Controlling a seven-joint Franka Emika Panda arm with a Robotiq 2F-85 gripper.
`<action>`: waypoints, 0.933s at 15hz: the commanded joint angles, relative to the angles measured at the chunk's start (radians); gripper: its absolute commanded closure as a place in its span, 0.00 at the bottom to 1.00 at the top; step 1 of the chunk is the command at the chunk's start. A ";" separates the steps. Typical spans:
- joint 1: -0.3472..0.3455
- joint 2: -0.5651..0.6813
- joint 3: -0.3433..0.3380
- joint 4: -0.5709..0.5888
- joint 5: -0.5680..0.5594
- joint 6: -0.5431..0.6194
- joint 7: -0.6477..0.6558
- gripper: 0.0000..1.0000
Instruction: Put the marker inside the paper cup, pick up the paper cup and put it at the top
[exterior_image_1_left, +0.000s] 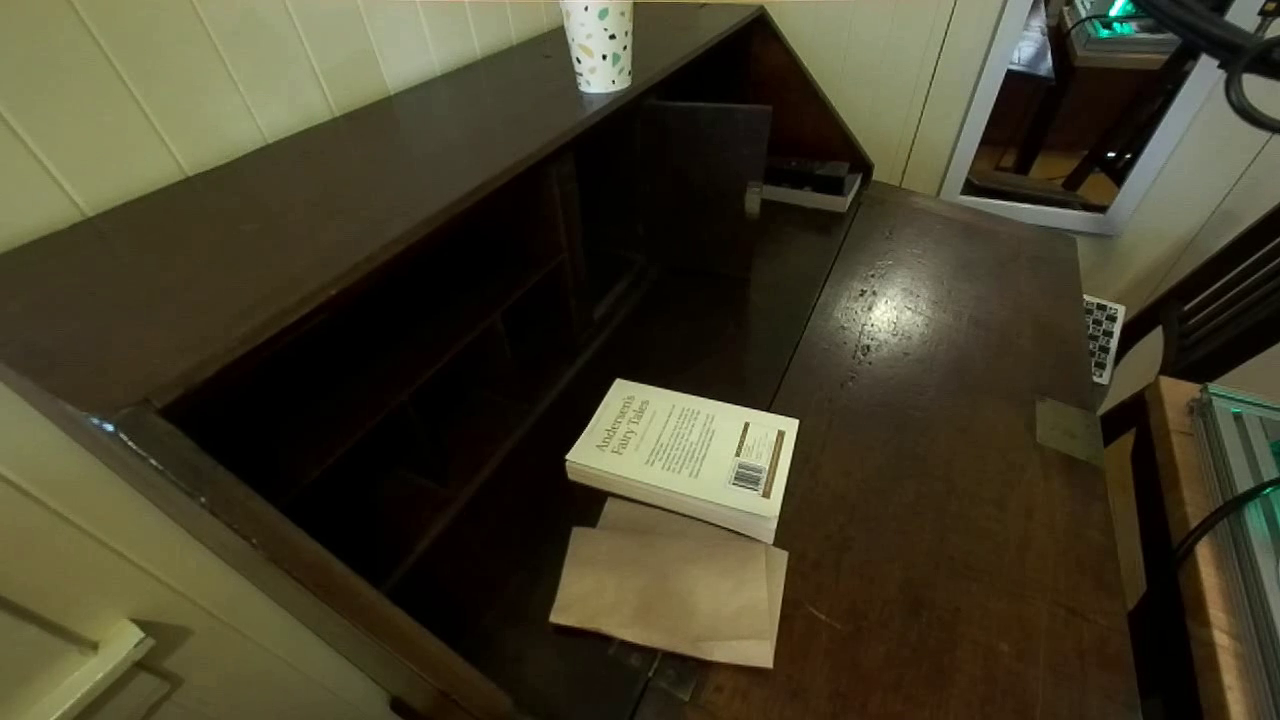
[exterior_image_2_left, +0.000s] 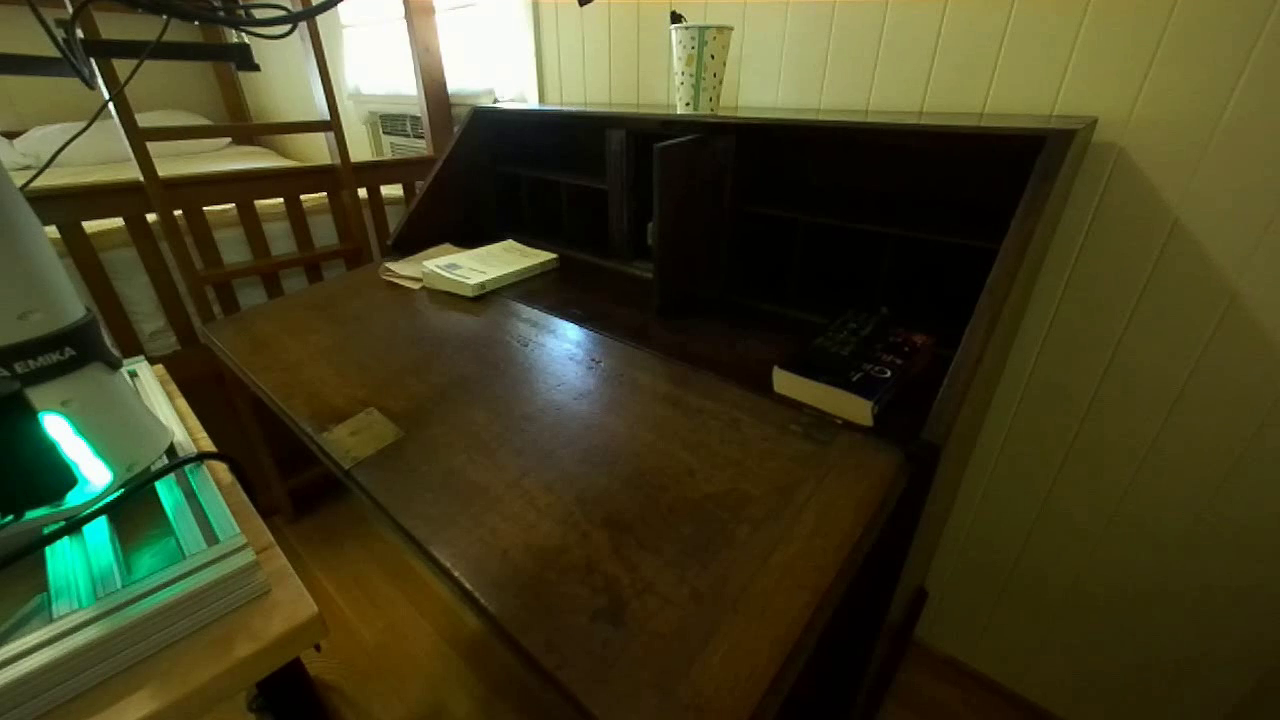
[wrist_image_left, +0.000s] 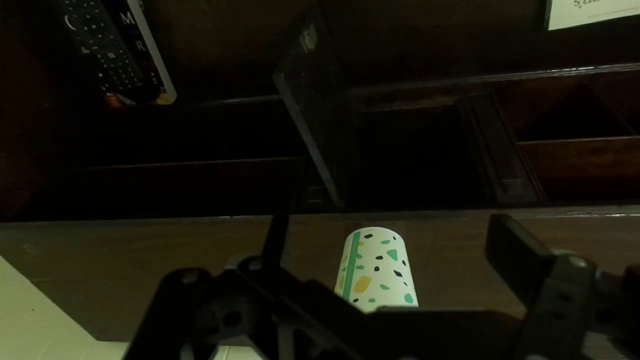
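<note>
Resting on the top (exterior_image_1_left: 350, 195), twelve o'clock in both exterior views, the paper cup (exterior_image_1_left: 600, 50) seems placed as asked; end effector (wrist_image_left: 395, 245) released.

Top board (exterior_image_1_left: 330, 200): long, flat, dark-brown wood; bears a small white tapered paper cup (exterior_image_1_left: 601, 50) with green, yellow and dark specks, upright just beside the front edge.
Writing surface (exterior_image_2_left: 600, 450): broad, worn reddish-brown wood; bears a flat brass-coloured plate (exterior_image_2_left: 362, 437) at the outer edge.
Inner floor (exterior_image_1_left: 790, 250): near-black wood; holds a thick black-covered book (exterior_image_2_left: 825, 396) near the dark sloping side panel (exterior_image_1_left: 800, 110).
Seam (exterior_image_1_left: 822, 295) between both: runs beneath a thick white book (exterior_image_1_left: 690, 455) lying flat, and beneath flat light-brown paper (exterior_image_1_left: 665, 590) right next to it.
Bench top (exterior_image_2_left: 285, 610): light wood; carries a slotted silvery metal frame (exterior_image_2_left: 150, 590).
</note>
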 joint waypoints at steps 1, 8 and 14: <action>-0.006 0.011 -0.008 -0.010 0.036 0.022 -0.048 0.00; -0.023 0.075 -0.054 -0.071 0.121 0.161 -0.198 0.00; -0.033 0.158 -0.061 -0.105 0.384 0.305 -0.494 0.00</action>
